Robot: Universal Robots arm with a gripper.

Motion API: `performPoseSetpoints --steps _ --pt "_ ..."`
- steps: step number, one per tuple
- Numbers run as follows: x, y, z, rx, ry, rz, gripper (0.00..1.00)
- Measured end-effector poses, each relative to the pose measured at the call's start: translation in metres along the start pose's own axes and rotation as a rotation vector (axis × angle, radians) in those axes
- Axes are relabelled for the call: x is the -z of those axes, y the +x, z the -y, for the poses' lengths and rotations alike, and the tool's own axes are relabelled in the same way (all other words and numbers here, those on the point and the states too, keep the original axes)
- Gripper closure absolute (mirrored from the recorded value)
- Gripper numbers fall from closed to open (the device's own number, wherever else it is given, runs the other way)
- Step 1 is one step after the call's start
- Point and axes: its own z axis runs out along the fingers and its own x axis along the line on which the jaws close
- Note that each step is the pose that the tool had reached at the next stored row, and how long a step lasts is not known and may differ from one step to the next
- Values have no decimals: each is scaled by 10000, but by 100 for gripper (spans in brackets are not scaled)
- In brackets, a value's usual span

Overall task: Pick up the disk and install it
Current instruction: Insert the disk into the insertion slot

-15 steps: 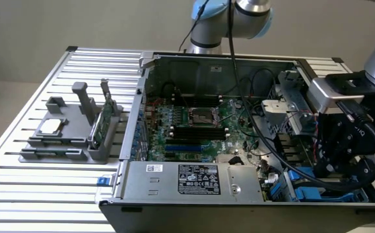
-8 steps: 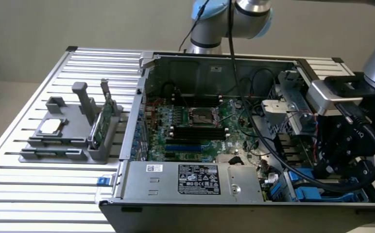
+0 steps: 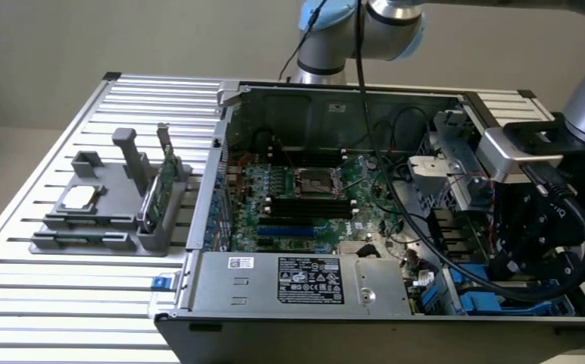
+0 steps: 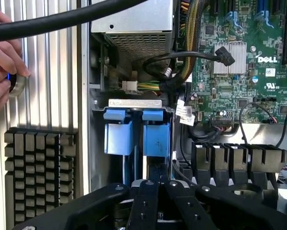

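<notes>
My gripper (image 4: 157,178) is shut, its black fingers (image 4: 144,199) pressed together with nothing visible between them. It hangs over the drive bay in the near corner of the open computer case (image 3: 222,152), at the exterior view's right (image 3: 523,277). Two bright blue carrier fronts (image 4: 119,136) (image 4: 156,139) stand side by side in that bay. My fingertips point at the one nearer the motherboard and sit very close to it; I cannot tell whether they touch. The disk's metal body is hidden inside the bay. The blue plastic also shows under my gripper (image 3: 495,299).
A person's hand (image 4: 2,57) rests on the slatted table beside the case, near a black keyboard. At the exterior view's left, a grey fixture (image 3: 101,227) holds a silver chip (image 3: 78,199) and a green card (image 3: 161,189). Black cables (image 4: 181,57) and the power supply (image 3: 303,280) crowd the bay.
</notes>
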Motion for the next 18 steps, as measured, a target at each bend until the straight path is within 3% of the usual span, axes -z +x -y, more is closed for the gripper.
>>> performPoseSetpoints --steps 2,10,18 --pt "18 2 2 3 -19 14 89" --pt "349 36 -2 4 -45 2 89" --pt "364 38 -2 5 -49 18 89"
